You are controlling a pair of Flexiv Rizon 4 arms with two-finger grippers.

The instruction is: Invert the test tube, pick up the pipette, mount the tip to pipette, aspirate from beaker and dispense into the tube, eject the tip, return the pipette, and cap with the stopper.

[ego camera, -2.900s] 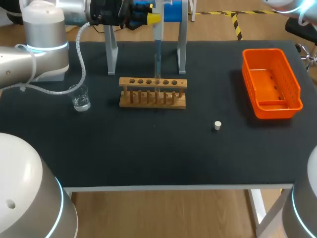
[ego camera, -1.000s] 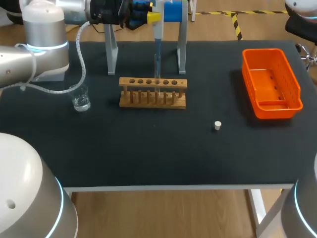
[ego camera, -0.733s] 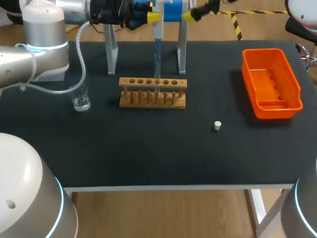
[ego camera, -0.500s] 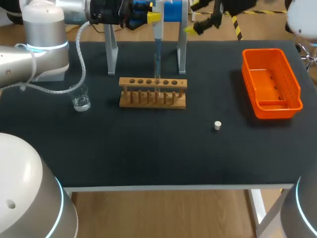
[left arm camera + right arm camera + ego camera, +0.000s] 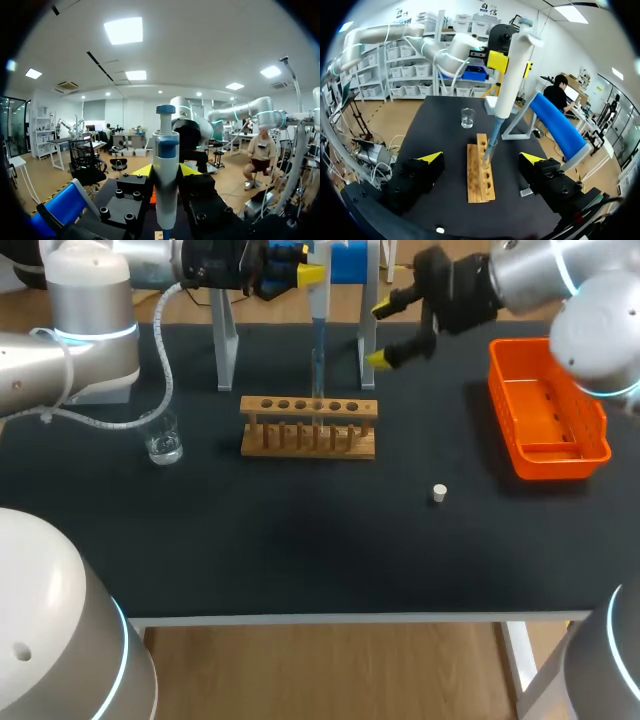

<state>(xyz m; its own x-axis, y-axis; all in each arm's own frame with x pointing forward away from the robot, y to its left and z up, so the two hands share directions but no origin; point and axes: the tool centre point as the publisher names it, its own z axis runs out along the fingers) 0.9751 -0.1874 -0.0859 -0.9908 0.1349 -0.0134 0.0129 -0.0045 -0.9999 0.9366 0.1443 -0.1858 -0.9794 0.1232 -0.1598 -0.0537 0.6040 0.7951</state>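
My left gripper (image 5: 165, 171) is clamped on the pipette (image 5: 165, 150) and holds it upright. The pipette's thin lower end hangs straight down from my fingers to the middle of the wooden rack (image 5: 309, 427). My right gripper (image 5: 381, 335) hangs just beside the pipette, its fingers spread wide with nothing between them. The rack lies ahead of it and lower. The beaker (image 5: 162, 438) stands beyond the rack from my right gripper. The stopper (image 5: 438, 493) lies on the table, well apart from both grippers.
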